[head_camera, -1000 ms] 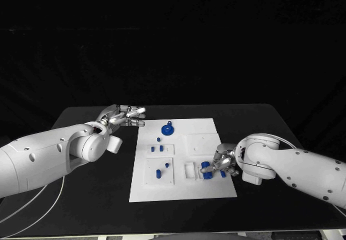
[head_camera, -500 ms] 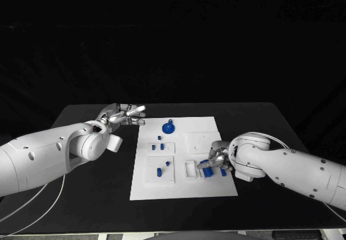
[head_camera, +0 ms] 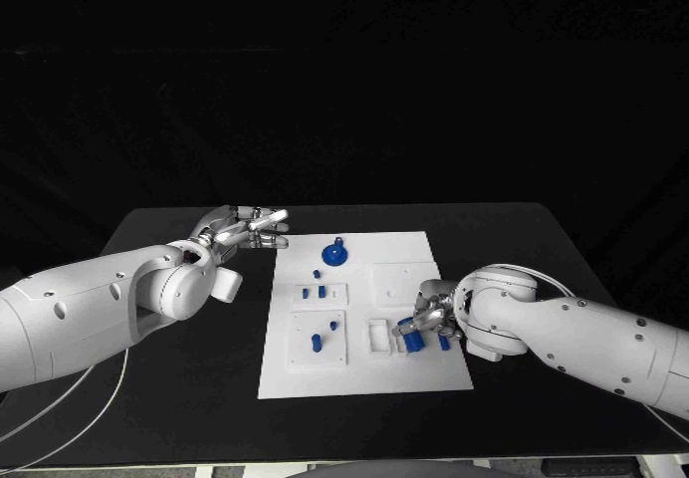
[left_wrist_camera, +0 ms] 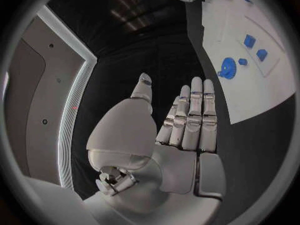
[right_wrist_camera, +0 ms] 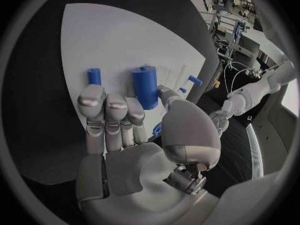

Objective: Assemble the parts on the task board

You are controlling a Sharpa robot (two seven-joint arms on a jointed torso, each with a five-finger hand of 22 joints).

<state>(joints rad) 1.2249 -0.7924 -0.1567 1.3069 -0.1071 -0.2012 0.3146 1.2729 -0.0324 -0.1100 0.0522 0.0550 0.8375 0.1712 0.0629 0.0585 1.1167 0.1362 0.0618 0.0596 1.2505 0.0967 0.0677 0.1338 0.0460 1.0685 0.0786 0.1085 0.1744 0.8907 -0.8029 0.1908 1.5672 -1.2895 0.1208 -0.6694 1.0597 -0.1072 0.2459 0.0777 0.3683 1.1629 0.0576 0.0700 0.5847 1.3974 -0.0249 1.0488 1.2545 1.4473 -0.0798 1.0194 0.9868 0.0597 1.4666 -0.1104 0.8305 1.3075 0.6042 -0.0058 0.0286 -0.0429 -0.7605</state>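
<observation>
The white task board (head_camera: 359,373) lies in the middle of the black table. My right hand (head_camera: 432,319) hovers over its near right part. There the thumb (right_wrist_camera: 164,93) and a finger flank a blue cylinder (right_wrist_camera: 145,87), which they seem to pinch low on its sides (head_camera: 412,339). A small blue peg (right_wrist_camera: 94,76) stands just beyond the other fingertips. A blue gear-shaped part (head_camera: 334,258) sits at the board's far end. My left hand (head_camera: 244,231) is held flat and open beyond the board's far left corner, holding nothing (left_wrist_camera: 187,120).
Small blue pegs (head_camera: 318,293) stand in a narrow oblong block at the board's middle left, and two more (head_camera: 318,344) in the block nearer me. A white raised frame (head_camera: 377,339) lies just left of the cylinder. Bare black table (head_camera: 187,398) surrounds the board.
My right hand has come down slightly, staying at the blue cylinder. The left hand has stayed where it was.
</observation>
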